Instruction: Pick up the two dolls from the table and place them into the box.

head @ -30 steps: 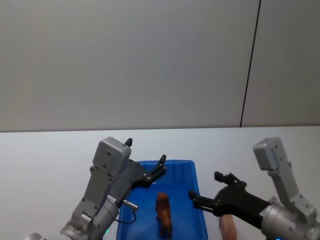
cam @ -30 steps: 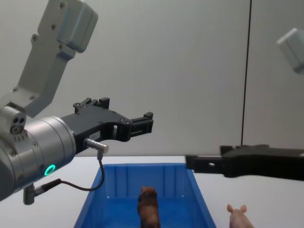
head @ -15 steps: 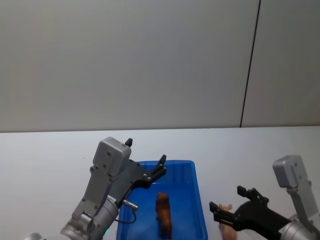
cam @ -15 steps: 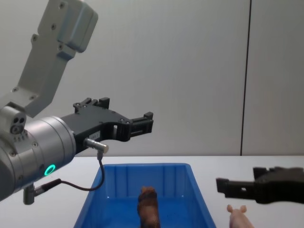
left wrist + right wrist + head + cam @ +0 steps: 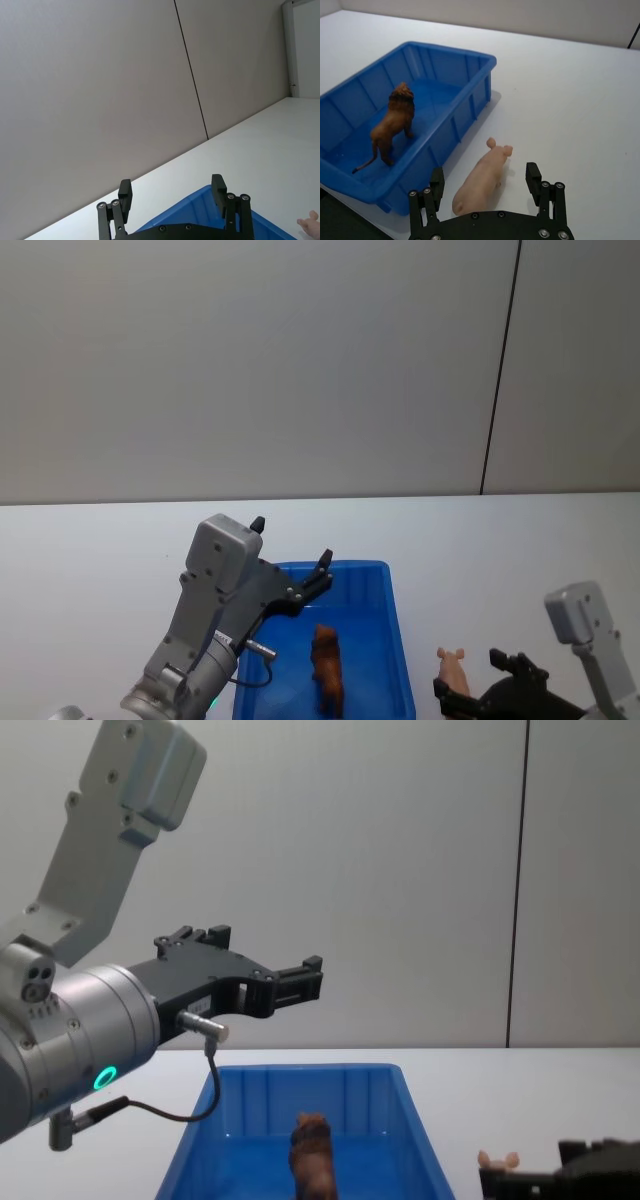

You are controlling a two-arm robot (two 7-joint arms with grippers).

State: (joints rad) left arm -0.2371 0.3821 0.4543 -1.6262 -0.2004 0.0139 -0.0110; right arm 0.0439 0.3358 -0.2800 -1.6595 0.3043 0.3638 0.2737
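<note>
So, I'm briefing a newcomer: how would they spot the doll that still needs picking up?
Find the blue box on the white table. Just outside its long wall, on the robot's right, is the pig, near the open right gripper. It is pale pink and on bare tabletop, unlike the brown lion standing inside the box.

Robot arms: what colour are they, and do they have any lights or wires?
Both are boxy and silver-grey: the left arm and right arm. The left arm's round wrist has a glowing green ring light and a thin black cable. The left gripper and right gripper are black with bolted two-finger claws.
</note>
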